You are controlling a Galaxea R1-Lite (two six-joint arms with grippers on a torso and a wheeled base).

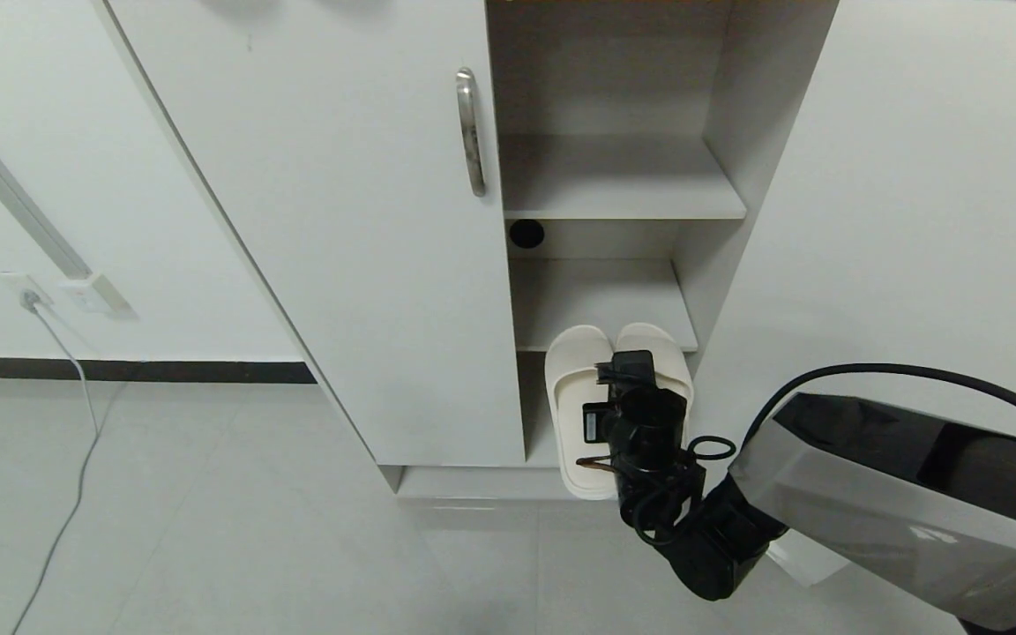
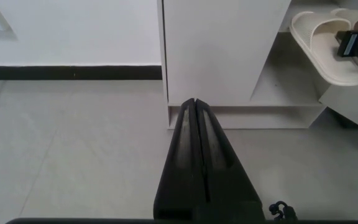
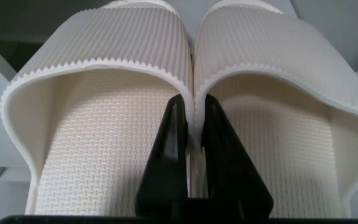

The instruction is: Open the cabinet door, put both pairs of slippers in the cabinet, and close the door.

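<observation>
— Currently, what is the status of the right gripper [image 1: 632, 366]?
— Its fingers are clamped on the pair of cream slippers [image 1: 571, 388]. In the right wrist view, the right gripper [image 3: 194, 124] has one finger inside each shoe. The two touching inner side walls of the slippers [image 3: 98, 149] are pinched between the fingers.
— Where are the slippers located?
— Lower centre of the head view, side by side, toes pointing into the cabinet [image 1: 728, 106]. They are held clear of the floor [image 1: 208, 529], in front of the lower part of the open right-hand compartment. The toe ends overlap the front edge of the lower shelf [image 1: 601, 304]; whether they touch it cannot be determined.
— What is the state of the cabinet?
— The open door [image 1: 896, 220] stands swung out at the right of the frame. The closed door [image 1: 340, 220] covers the left half, with a metal handle [image 1: 471, 132] upright near its right edge. An upper shelf [image 1: 623, 181] is exposed above the lower one.
— And the left gripper [image 2: 194, 112]?
— Its fingers are pressed flat together with nothing between them. It hangs above bare floor [image 2: 73, 143], well apart from the cabinet [image 2: 222, 50]. The left wrist view also shows the slippers [image 2: 319, 37] tilted, above the bottom board.
— Any other items?
— A wall socket [image 1: 27, 295] sits at the left of the frame, with a grey cable [image 1: 76, 459] running down to the floor
</observation>
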